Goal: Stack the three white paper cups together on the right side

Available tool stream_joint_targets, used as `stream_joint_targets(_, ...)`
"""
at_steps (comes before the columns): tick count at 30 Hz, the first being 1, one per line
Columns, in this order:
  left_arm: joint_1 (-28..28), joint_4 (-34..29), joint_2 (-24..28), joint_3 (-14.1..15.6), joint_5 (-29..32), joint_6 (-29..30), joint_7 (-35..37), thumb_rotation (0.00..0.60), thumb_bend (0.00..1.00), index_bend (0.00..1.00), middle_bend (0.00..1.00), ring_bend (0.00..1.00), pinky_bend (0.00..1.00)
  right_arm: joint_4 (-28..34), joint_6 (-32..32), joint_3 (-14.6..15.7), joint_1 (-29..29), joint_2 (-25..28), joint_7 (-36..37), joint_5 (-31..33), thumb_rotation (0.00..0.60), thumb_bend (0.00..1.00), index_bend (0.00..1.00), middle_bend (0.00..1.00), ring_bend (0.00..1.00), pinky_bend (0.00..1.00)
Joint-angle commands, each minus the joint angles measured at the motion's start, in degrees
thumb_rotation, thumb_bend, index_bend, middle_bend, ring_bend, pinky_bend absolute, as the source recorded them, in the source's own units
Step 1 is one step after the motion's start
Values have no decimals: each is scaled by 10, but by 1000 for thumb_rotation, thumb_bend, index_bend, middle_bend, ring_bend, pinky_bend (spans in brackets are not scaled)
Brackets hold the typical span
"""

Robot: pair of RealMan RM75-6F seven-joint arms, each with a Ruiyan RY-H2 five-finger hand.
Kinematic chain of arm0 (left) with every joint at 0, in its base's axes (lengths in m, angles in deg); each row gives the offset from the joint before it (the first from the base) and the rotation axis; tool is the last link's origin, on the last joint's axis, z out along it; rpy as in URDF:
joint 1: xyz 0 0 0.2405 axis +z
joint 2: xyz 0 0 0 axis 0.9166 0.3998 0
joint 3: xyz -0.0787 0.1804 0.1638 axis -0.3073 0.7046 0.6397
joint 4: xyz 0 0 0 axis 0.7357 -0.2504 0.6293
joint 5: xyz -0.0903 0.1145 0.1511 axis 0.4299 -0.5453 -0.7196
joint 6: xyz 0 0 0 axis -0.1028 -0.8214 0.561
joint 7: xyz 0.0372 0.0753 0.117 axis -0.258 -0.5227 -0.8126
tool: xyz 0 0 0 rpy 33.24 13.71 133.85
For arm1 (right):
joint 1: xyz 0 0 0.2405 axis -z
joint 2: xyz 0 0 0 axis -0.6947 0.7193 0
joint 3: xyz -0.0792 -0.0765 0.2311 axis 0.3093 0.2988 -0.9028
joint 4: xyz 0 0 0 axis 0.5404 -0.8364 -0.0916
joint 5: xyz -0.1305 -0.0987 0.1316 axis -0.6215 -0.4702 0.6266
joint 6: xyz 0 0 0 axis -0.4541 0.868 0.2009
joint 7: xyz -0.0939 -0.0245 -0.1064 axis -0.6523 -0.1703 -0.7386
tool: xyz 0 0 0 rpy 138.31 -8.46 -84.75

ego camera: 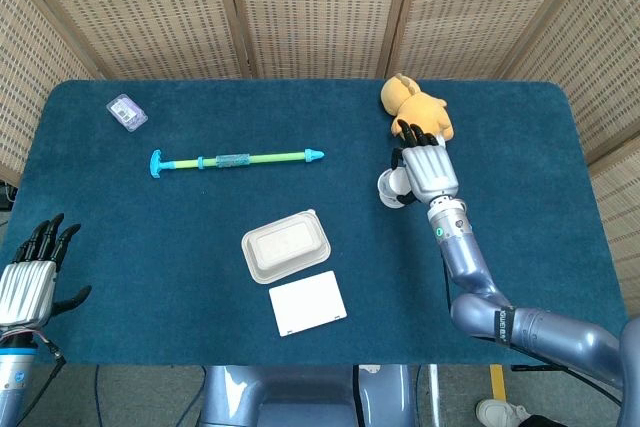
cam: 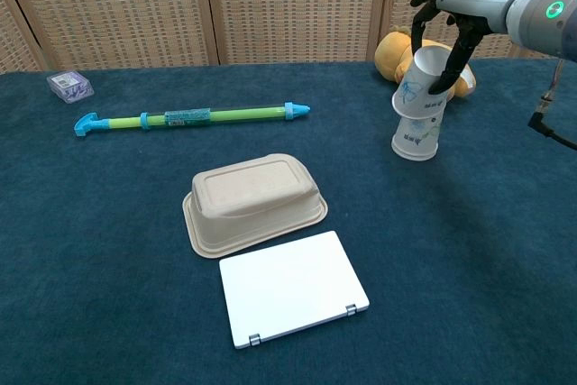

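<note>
Bare blue table (cam: 505,250) around the cups, plush toy (cam: 406,51) just behind them, upper paper cup (cam: 420,87) gripped tilted by the right hand (cam: 448,20), resting on upturned cup (cam: 415,140), left hand (ego camera: 30,282) spread open, empty, far off.
</note>
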Motion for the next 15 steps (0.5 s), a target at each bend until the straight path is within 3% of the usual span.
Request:
stream_joint_targets(1, 0, 1, 0, 0, 1, -1, 0, 600, 229, 122, 0, 0, 158, -16, -5, 0, -4, -7, 1, 5, 600, 232, 542, 74, 0, 201)
stream_joint_targets(8, -2, 1, -2, 3, 0, -5, -5, 600, 228, 122, 0, 0, 158, -64, -11, 8, -9, -13, -18, 19, 600, 229, 503, 45, 0, 187)
stream_joint_targets(15, -2, -1, -3, 4, -2, -4, -9, 600, 228, 122, 0, 0, 158, -54, -30, 16, -7, -1, -34, 50, 600, 198, 276, 0, 0, 142)
